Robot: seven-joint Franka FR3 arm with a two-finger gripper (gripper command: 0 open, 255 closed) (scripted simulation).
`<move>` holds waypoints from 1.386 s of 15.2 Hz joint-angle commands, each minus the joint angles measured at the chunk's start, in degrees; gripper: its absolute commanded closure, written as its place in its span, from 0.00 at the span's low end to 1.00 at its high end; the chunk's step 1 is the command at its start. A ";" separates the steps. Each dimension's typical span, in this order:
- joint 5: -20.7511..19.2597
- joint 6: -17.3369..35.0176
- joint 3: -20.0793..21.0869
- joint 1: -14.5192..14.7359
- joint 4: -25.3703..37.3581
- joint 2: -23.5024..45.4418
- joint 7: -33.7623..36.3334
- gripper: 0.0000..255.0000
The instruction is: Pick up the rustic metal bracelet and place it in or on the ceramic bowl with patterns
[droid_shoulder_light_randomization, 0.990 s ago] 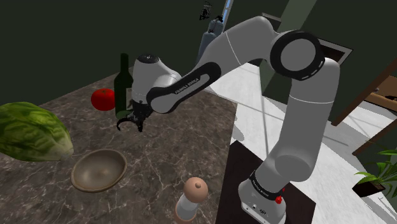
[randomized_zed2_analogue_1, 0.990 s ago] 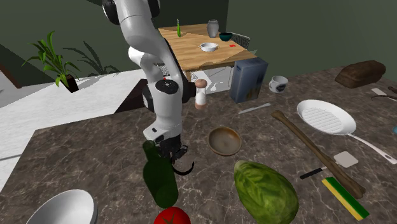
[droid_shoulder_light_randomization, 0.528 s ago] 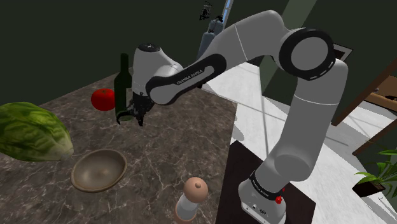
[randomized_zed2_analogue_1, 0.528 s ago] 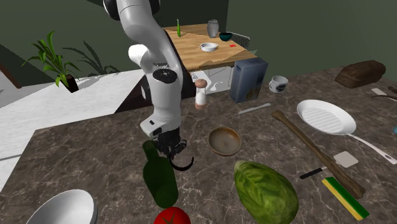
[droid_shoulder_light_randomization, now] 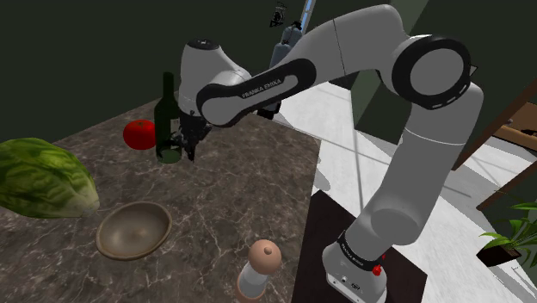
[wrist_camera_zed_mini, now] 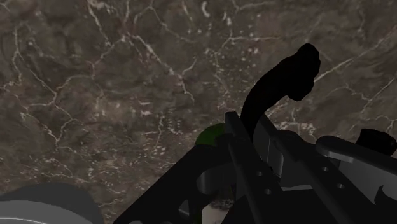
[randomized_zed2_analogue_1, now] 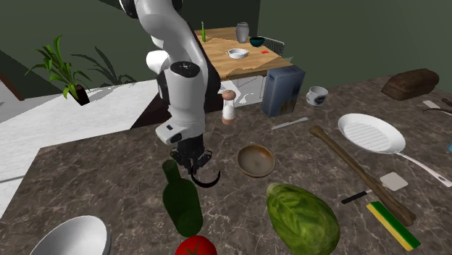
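1. Grasp done, by the look of it: gripper (randomized_zed2_analogue_1: 193, 161) pinching one end of the dark curved bracelet (randomized_zed2_analogue_1: 208, 180), free end hanging below like a hook
2. Lift seemingly done as well: bracelet carried above the marbled counter (randomized_zed2_analogue_1: 116, 166), not resting on it, just beside the green bottle (randomized_zed2_analogue_1: 181, 206) and near the tomato (droid_shoulder_light_randomization: 138, 133)
3. From the wrist view: black arc of the bracelet jutting out past the fingers (wrist_camera_zed_mini: 238, 153) pressed onto it, with bare counter beneath
4. Nothing yet in the brown bowl (randomized_zed2_analogue_1: 256, 159), sitting on the counter apart from the gripper, near the green cabbage (randomized_zed2_analogue_1: 300, 217)
5. Left to do: carry the bracelet across to the bowl, lower over its hollow, spread the fingers, let go
6. Roughly half finished as a judgement: pick-up behind, transfer and release ahead, with the bottle close enough to deserve care on the way
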 commanded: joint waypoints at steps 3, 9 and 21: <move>0.42 -1.35 1.09 1.38 -0.46 -1.59 2.09 1.00; -0.35 -2.47 4.02 6.12 -1.90 -3.05 10.22 1.00; -3.62 -4.82 8.28 14.47 0.12 -0.65 24.31 1.00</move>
